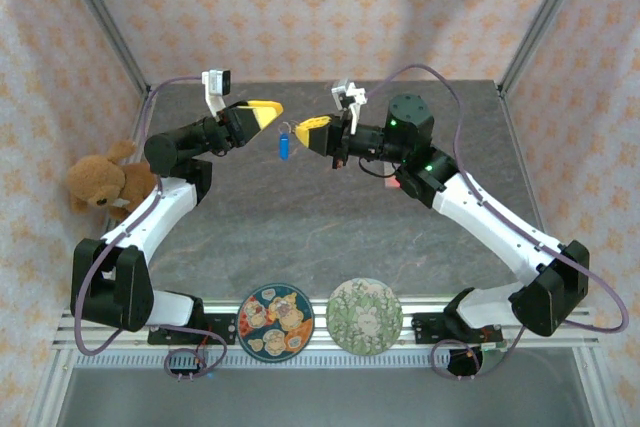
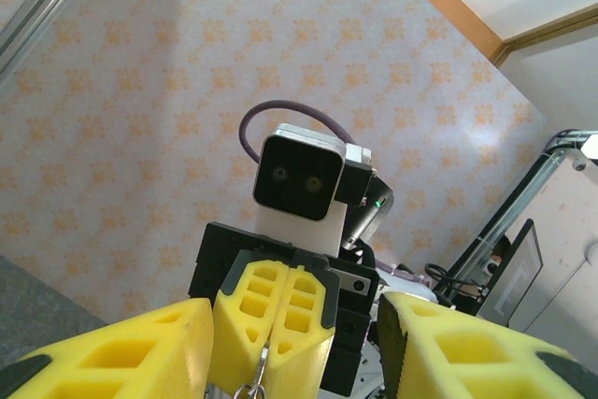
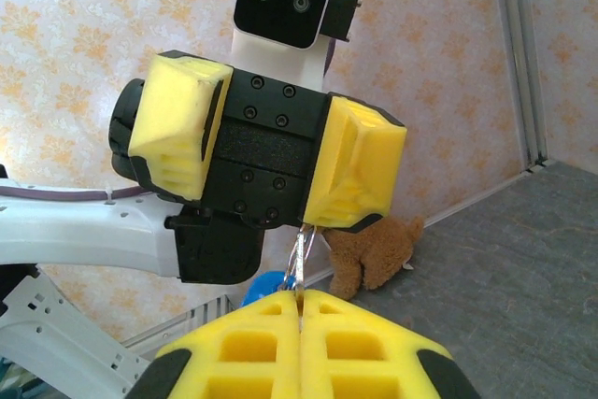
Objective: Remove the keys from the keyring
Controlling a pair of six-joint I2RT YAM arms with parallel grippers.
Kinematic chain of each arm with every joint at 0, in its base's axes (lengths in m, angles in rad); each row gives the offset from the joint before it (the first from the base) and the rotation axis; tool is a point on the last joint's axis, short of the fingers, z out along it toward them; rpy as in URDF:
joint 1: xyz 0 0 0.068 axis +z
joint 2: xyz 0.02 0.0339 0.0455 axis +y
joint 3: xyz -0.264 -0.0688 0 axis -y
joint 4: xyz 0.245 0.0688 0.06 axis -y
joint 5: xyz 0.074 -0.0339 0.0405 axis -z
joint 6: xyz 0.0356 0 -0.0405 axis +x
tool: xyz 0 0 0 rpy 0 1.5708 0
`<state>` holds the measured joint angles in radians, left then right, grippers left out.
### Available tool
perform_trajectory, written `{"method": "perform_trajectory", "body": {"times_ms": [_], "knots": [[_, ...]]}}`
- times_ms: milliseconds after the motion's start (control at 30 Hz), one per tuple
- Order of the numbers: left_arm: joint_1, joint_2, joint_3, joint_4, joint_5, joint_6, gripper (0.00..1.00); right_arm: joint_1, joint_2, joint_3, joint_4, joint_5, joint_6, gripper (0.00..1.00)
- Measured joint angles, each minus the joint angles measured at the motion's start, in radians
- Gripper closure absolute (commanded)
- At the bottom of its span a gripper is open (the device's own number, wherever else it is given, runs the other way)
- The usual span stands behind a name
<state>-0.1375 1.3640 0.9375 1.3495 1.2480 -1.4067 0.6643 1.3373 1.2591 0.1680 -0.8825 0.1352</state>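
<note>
My right tool (image 3: 301, 310) pinches the keyring (image 3: 300, 263) shut, high above the surface (image 1: 330, 227), while my left tool (image 1: 268, 114) stands half open and empty, so any slip drops the blue tag (image 1: 284, 142).

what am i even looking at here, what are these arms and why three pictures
These are two robot arms bolted at the near edge of a grey table, trying to take keys off a keyring. The overhead picture comes from a fixed camera above and behind them. The other two come from small cameras on each wrist, so each looks past its own yellow fingers at the other arm.

The right end effector is shut on the metal keyring, held up in the air. A blue tag hangs below it between the arms. The left end effector faces it with its fingers spread apart, holding nothing.

Also on the table: a brown teddy bear at the left edge, and two round decorated plates near the arm bases.
</note>
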Motion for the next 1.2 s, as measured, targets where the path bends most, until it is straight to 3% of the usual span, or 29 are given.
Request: {"method": "perform_trajectory", "body": {"times_ms": [200,467,800,1200], "knots": [[0.000,0.017,-0.033,-0.158,-0.016,0.149,0.49,-0.042,0.012,0.001,-0.018,0.000,0.004,1.00],[0.000,0.113,-0.075,-0.232,-0.043,0.243,0.50,-0.099,0.027,-0.060,-0.013,0.001,0.019,1.00],[0.000,0.116,-0.096,-0.530,-0.131,0.486,0.52,-0.129,0.067,-0.129,-0.015,0.014,0.022,1.00],[-0.034,0.116,-0.123,-0.315,-0.058,0.377,0.52,-0.129,0.080,-0.129,-0.021,-0.060,0.022,1.00]]}}
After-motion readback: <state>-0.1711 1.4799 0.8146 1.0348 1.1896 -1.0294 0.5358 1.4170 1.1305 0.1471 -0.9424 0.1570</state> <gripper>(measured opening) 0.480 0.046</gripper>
